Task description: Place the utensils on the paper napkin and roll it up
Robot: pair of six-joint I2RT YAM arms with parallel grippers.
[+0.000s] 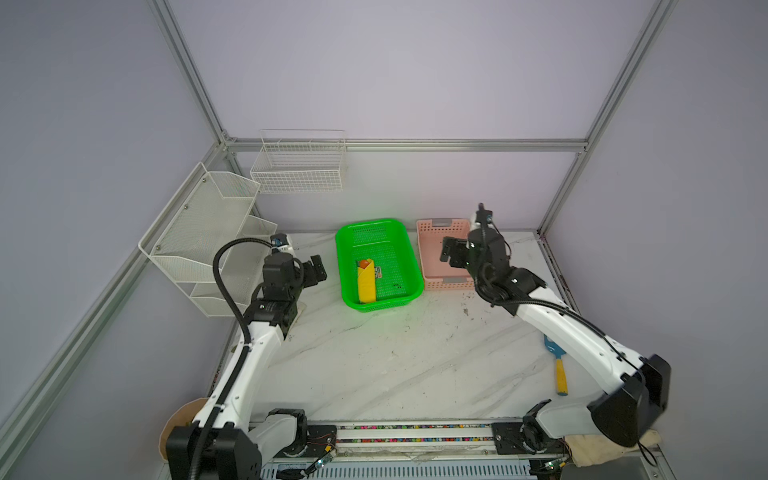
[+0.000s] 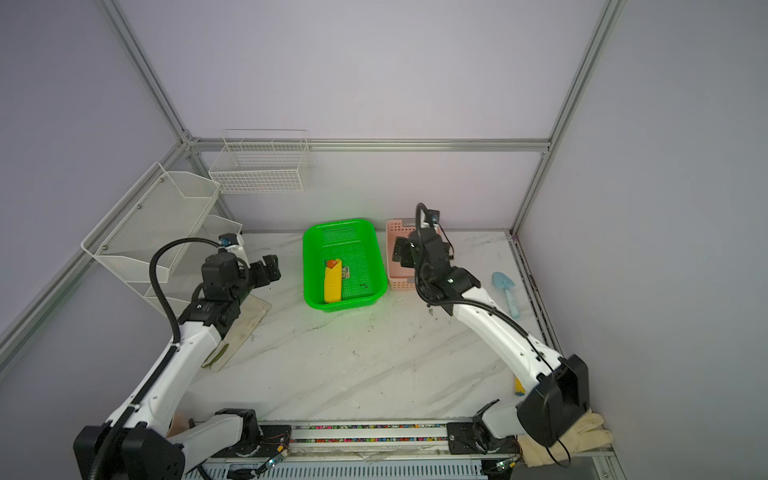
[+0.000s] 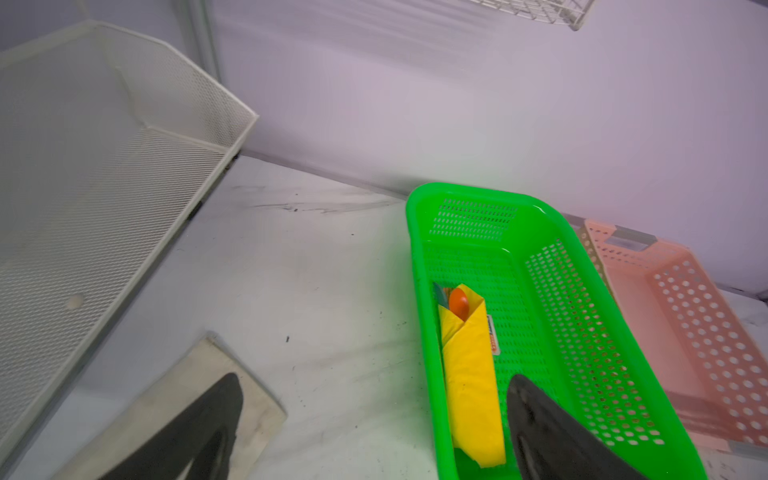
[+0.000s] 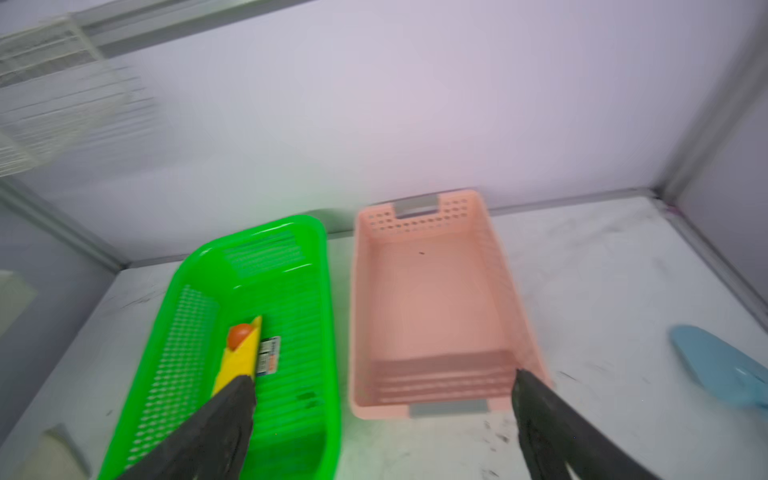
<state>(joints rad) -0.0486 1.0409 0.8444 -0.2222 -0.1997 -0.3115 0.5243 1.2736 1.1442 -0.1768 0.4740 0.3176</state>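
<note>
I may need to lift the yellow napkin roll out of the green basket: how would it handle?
Probably light and soft: the napkin roll is thin folded paper. It may unroll, since nothing visible ties it. The orange spoon pokes out of its open end, so tilting that end down could let it slide out.

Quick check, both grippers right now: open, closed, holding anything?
Left gripper: open, holding nothing; the rolled yellow napkin lies free in the green basket.
Right gripper: open, holding nothing.

green basket (image 1: 374,221), pink basket (image 1: 432,259), blue toy shovel (image 2: 503,283)
</note>
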